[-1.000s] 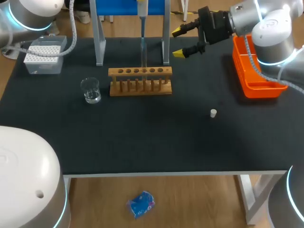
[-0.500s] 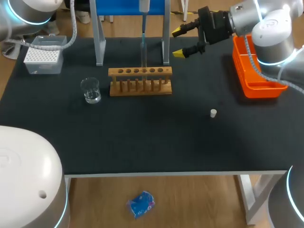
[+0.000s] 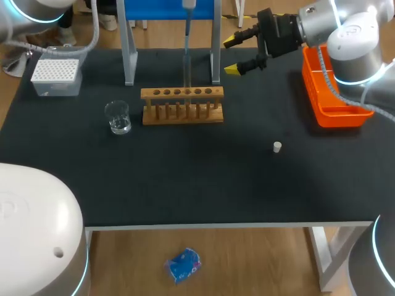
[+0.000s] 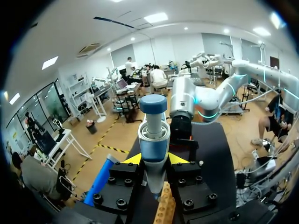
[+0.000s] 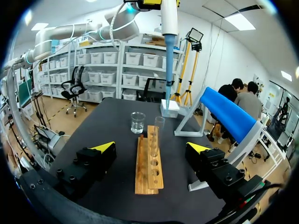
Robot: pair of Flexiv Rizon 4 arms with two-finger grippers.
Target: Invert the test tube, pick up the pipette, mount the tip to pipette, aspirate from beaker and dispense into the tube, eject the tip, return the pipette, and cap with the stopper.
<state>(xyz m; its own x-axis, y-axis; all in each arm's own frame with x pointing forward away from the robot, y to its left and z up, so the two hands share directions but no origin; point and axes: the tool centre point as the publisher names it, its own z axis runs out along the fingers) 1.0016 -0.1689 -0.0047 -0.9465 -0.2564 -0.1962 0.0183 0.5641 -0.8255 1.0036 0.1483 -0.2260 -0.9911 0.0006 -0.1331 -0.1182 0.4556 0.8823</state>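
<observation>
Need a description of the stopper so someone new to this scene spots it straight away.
In the head view, start at the orange tray on the table's right side. Nearer the front edge and to the left of it, the stopper sits alone on the black tabletop, well right of the wooden rack. It is a tiny white plug, far smaller than the only other white item, the tip box at the far left.

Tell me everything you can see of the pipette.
The pipette stands upright in the left gripper, whose yellow-tipped fingers press it from both sides. It looks like plastic: a dark blue plunger knob on top, a white collar beneath, then a white body with a blue lower shaft that narrows to a long slim tip. It hangs over the wooden rack, tip pointing down toward the test tube standing there. Only the gripper touches it, as far as the views show.
</observation>
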